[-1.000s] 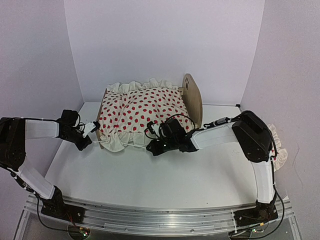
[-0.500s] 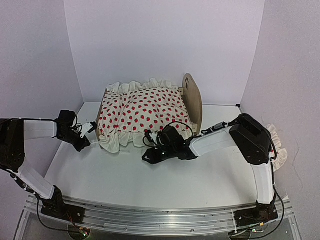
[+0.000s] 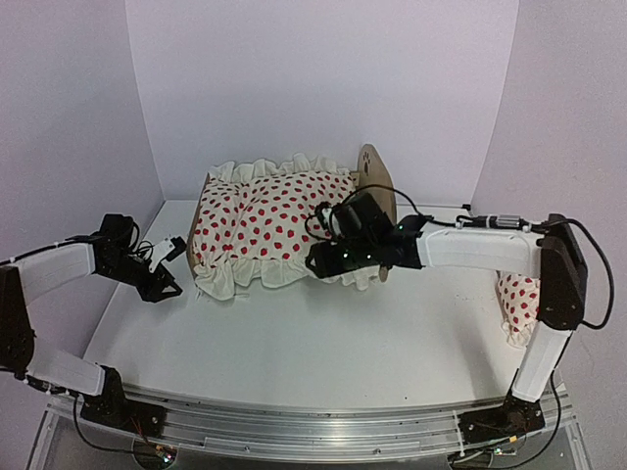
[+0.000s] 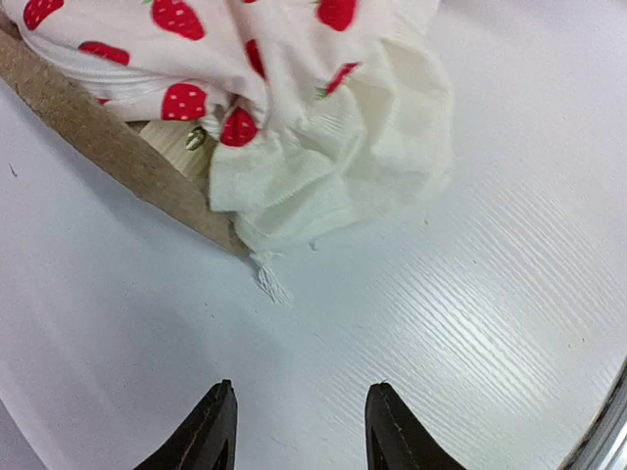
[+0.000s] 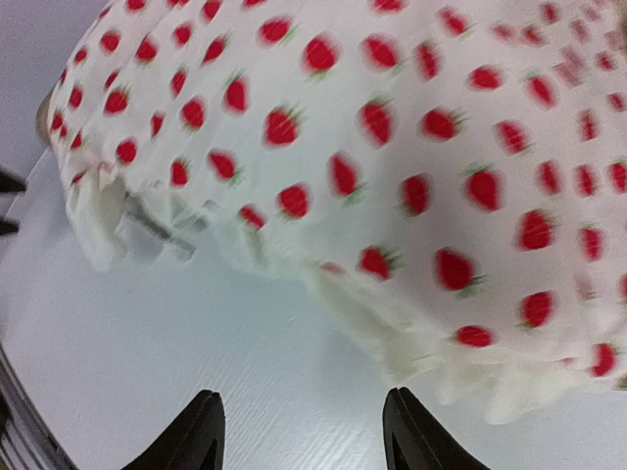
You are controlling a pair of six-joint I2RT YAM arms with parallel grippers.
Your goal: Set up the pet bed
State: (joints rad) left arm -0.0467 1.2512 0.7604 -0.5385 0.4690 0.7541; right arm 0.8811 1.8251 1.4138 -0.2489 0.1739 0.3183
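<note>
Pet bed point(image 3: 377, 191) is sitting toward the far edge of the table point(image 3: 323, 343); both grippers are standing open and empty.

Left gripper point(image 4: 300, 397) is hovering with its jaws parted and nothing between them, low over the bare surface near its left edge, close to the bed's foot-end corner, where the wooden frame edge point(image 4: 88, 137) is showing under a hanging ruffle. Right gripper point(image 5: 304, 401) is likewise hanging open and holding nothing, just beside the near-side ruffle around the middle of the bed's near side. The cream red-dotted duvet point(image 3: 274, 220) is covering the bed, leaving the rounded headboard with its paw cutout showing at the right end and the wooden frame edge at the left end. A small red-dotted pillow point(image 3: 519, 304) is lying at the surface's right edge, well apart from the bed.
</note>
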